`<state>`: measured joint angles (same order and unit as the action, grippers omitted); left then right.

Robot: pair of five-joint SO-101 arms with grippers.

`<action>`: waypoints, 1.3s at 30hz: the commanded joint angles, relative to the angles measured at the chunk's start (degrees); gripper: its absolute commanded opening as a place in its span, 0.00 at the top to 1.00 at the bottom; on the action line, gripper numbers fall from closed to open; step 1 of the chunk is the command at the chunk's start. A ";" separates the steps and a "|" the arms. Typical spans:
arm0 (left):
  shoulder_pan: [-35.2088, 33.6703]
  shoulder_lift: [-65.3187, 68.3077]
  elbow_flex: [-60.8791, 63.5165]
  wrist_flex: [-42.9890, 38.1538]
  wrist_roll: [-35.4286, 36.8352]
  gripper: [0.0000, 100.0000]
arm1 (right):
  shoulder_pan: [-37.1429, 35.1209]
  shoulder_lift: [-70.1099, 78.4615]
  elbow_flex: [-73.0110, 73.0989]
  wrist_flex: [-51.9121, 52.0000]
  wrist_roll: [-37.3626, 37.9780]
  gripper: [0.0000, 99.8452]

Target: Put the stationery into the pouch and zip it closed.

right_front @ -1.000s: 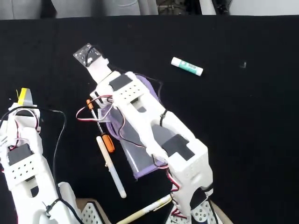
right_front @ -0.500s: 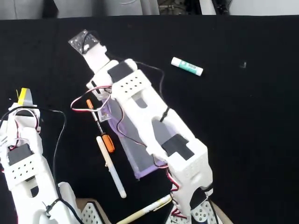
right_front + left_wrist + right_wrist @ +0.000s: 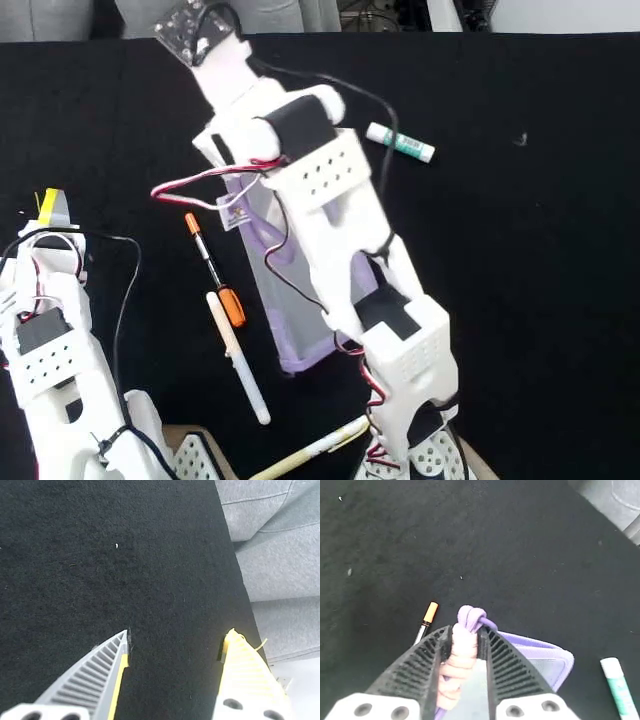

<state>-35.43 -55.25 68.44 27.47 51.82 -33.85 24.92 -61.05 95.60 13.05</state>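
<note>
Purple see-through zip pouch (image 3: 292, 305) hangs tilted over mid black cloth table (image 3: 520, 300). Right gripper (image 3: 465, 628) pinches its pink knotted pull cord (image 3: 470, 615). Orange-capped pen (image 3: 212, 270) and white marker (image 3: 238, 360) lie beside it, green-white glue stick (image 3: 400, 142) well apart, none inside. Right gripper is lifting the pouch by the cord. Left gripper (image 3: 177, 632) is spread and idle.

Black table (image 3: 520, 300): glue stick (image 3: 400, 142); orange pen (image 3: 210, 265) beside white marker (image 3: 238, 358).

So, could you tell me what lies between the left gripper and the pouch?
In the high view, an orange pen and a white marker lie between the left gripper and the pouch.
</note>
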 commanded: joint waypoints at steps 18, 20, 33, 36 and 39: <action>3.56 -0.62 -0.31 -0.88 0.09 0.70 | 2.37 -0.92 -19.56 5.54 7.38 0.99; 3.74 -0.62 -0.31 -0.88 0.09 0.70 | 2.46 -1.27 -19.65 5.54 7.56 0.99; 3.74 -0.62 -1.19 -0.79 0.09 0.70 | 2.29 -12.62 -3.56 5.63 7.74 0.99; 3.74 -0.09 -3.82 2.99 0.09 0.70 | 2.37 -19.12 4.18 5.63 7.82 0.99; 3.91 -0.09 -8.84 10.37 0.09 0.70 | 2.37 -24.31 11.30 5.19 7.91 0.99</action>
<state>-32.18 -55.25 67.21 30.73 52.00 -32.18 7.43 -54.46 99.30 20.44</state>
